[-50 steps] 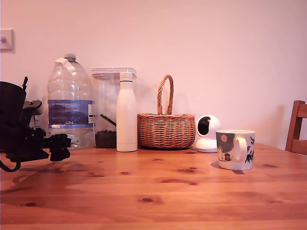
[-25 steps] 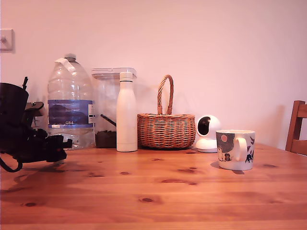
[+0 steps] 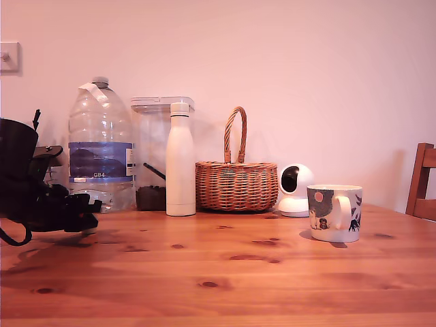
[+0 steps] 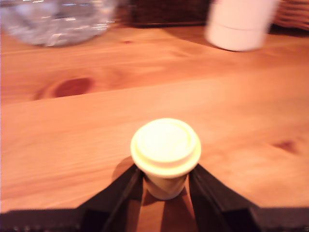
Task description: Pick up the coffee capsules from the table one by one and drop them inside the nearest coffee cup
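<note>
Gripper (image 4: 165, 186) fingers flanking cream capsule (image 4: 165, 147), rim upward.

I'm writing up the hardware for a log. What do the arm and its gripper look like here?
The arm is a bulky matte black body at the exterior view's left, with a black cable looping beneath it and a thin black stub sticking up on top. The gripper has two black fingers, broad at the base and tapering toward the tips. No markings are legible.

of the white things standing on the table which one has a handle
The white ceramic mug with dark blue-grey figures, at the exterior view's right. Its white handle faces the camera; the tall white bottle and the round white camera have none.
</note>
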Motion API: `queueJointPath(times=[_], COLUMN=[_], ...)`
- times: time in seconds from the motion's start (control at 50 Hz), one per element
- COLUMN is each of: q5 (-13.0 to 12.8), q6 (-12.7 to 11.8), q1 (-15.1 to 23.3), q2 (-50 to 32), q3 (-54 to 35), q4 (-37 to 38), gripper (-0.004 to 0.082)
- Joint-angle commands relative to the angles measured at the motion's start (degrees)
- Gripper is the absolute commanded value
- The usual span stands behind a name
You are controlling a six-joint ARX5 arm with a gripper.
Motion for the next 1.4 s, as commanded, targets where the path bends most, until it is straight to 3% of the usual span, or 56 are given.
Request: queueJointPath(times=[0.0, 0.2, 0.3, 0.52, 0.64, 1.38], q5=[1.99, 6.75, 8.35, 8.9, 11.91, 11.8], q6=[0.72, 3.72, 4.09, 4.7, 4.7, 4.87], q1=[0.09, 0.04, -0.02, -1.4, -2.54, -16.96], q2=[-0.79, -5.9, -9.27, -18.53, -23.34, -44.02], q3=[-0.33, -0.44, -0.66, -3.37, -3.54, -3.54], q4=[-2.8, -9.16, -12.39, -15.1, -21.29, -43.39], gripper=[0.0092, 0.0092, 0.0092, 0.0092, 0.0092, 0.0092])
